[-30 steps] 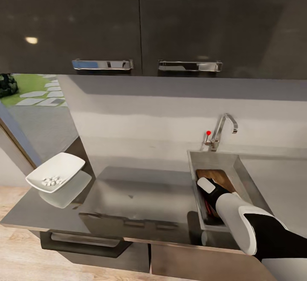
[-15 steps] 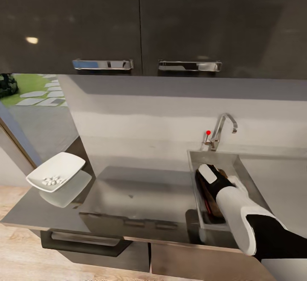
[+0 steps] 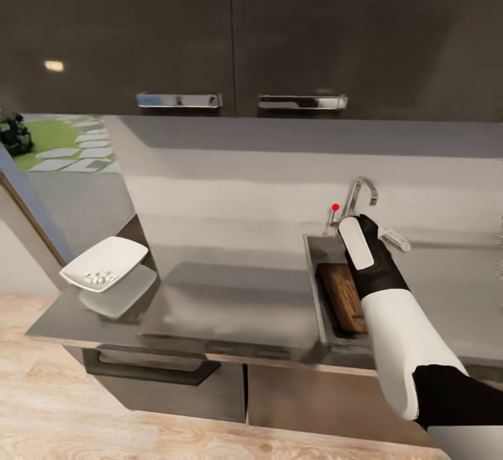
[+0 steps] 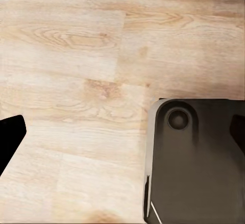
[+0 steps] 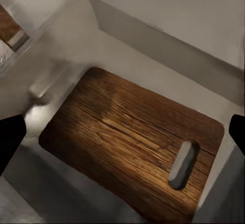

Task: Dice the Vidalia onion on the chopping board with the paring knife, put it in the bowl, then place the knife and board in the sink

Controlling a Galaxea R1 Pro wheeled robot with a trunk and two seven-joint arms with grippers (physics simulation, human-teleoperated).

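The chopping board (image 5: 133, 142) was seen lying flat inside the sink (image 3: 312, 271), its slot-shaped handle hole uncovered. The right gripper (image 5: 122, 132) was held above the basin, fingers spread wide to either edge of the wrist view, nothing pinched between them. In the head view the right arm was raised beside the chrome tap (image 3: 358, 198). The left gripper (image 4: 122, 132) was pointed down at the wooden floor (image 4: 66, 65), fingers likewise spread apart. The bowl (image 3: 105, 263) was found on the countertop (image 3: 230, 306), pale diced pieces inside.

white right forearm (image 3: 395, 338), black wrist, white-topped black claw (image 3: 377, 236).
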